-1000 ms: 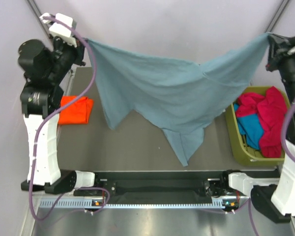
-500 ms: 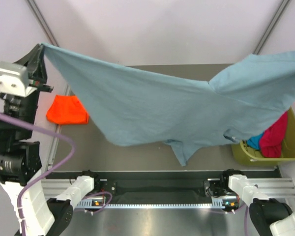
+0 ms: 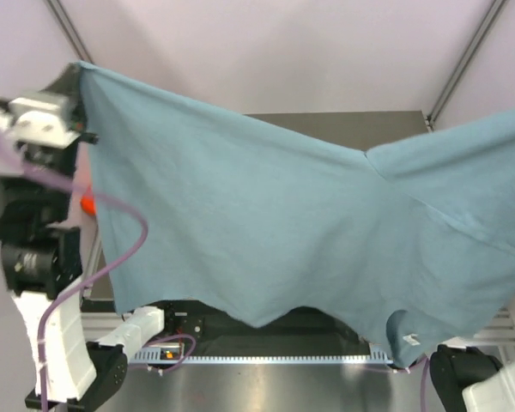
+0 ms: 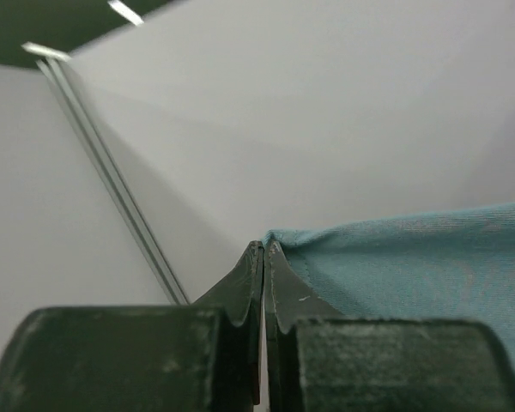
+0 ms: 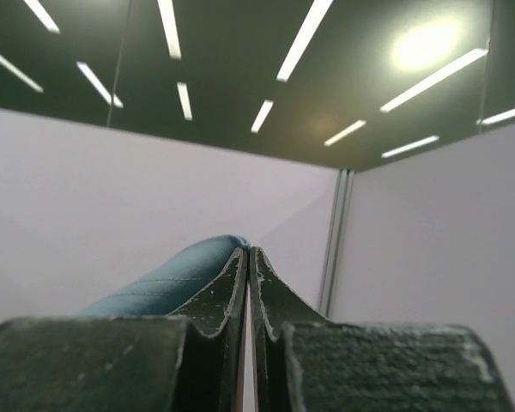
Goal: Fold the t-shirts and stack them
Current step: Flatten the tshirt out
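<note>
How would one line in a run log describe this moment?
left gripper: shut on grey-blue t-shirt | right gripper: shut on same t-shirt | t-shirt: held up, spread wide

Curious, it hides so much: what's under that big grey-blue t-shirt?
Under the grey-blue cloth t-shirt, only a sliver of orange-red cloth at its left edge and a far strip of the dark table show; the rest is covered.

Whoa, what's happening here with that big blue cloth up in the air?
A robot is holding a grey-blue t-shirt spread out in the air between its two grippers. The left gripper is pinched shut on one end of it, the right gripper on the other. The shirt hangs in front of most of the table, and only a sliver of an orange-red t-shirt shows past its left side.
</note>
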